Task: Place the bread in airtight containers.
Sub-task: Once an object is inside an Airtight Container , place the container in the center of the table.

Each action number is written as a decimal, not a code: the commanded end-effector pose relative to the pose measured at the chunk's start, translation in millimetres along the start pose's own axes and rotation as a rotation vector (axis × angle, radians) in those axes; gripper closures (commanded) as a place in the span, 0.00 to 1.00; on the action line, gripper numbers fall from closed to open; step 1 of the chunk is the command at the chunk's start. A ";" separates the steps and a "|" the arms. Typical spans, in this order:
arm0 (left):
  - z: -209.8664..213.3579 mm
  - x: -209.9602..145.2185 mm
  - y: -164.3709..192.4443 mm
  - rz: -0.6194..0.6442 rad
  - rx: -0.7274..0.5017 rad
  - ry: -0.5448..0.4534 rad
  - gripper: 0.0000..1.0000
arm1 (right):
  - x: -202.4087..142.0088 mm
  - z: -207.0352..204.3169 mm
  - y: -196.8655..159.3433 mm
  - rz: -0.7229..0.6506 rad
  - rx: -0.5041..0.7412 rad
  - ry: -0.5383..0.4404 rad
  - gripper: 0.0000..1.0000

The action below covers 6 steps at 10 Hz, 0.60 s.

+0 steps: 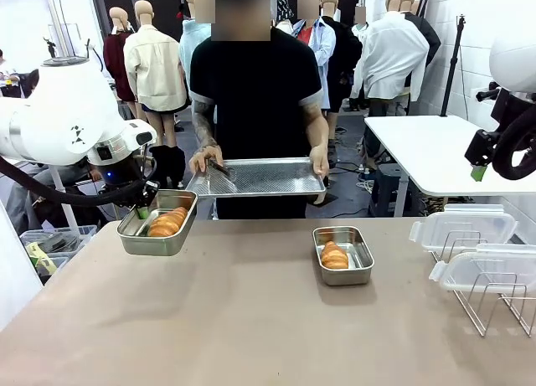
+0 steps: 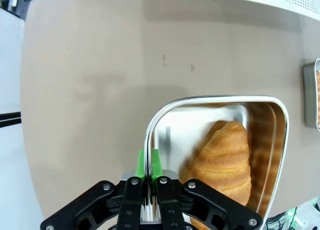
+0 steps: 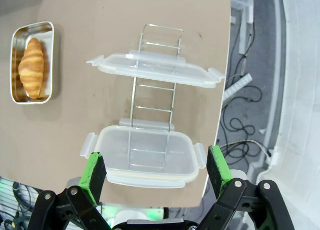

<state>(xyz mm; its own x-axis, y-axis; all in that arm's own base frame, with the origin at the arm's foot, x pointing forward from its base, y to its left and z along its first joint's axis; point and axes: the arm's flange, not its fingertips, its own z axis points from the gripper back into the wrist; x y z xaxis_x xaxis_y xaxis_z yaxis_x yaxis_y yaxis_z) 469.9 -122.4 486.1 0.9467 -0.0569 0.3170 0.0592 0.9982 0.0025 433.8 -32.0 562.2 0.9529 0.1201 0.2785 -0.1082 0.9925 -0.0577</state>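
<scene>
Table [image 1: 251,319]: tan top, runs the full width of the front view.
Person [image 1: 255,76]: stands at the far side, centre, in a black shirt. Both hands hold a flat perforated tray [image 1: 276,178] level, just above the far edge of the table.
Left arm [image 1: 67,122]: white, comes in from the far left.
Wire rack [image 1: 494,298]: at the right edge of the table. It carries two clear lids, a far lid [image 1: 465,225] and a near lid [image 1: 490,269].
Left pan [image 1: 157,227]: steel, at the far left of the table, and looks lifted clear of the surface. One roll [image 1: 167,221] lies inside it. In the left wrist view the roll [image 2: 225,160] sits against the pan's right wall.
Second pan [image 1: 343,254]: rests on the table right of centre, uncovered, well apart from the left pan. It holds one roll [image 1: 334,254].
Left gripper [image 1: 142,208]: the fingers are pressed together on the left pan's rim [image 2: 210,99], with the green pads [image 2: 156,162] either side of the steel edge.
Right gripper [image 1: 479,164]: up at the far right, above the rack. In the right wrist view its fingers [image 3: 92,172] stand wide apart with nothing between them, over the near lid [image 3: 145,157].
</scene>
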 end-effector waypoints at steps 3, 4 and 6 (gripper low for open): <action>1.9 0.3 2.0 -0.003 0.001 -0.024 1.00 | 2.4 1.1 0.9 -0.012 -0.016 0.009 0.00; 1.9 0.3 2.0 -0.003 0.001 -0.024 1.00 | 2.4 1.1 0.9 -0.012 -0.016 0.009 0.00; 1.9 0.3 2.0 -0.003 0.001 -0.024 1.00 | 2.4 1.1 0.9 -0.012 -0.016 0.009 0.00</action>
<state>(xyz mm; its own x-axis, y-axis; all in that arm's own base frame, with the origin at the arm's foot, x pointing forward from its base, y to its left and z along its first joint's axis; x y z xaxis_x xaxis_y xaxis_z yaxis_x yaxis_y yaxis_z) 469.9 -122.4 486.1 0.9467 -0.0569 0.3170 0.0592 0.9982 0.0025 433.8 -32.0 562.2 0.9529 0.1201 0.2785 -0.1082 0.9925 -0.0577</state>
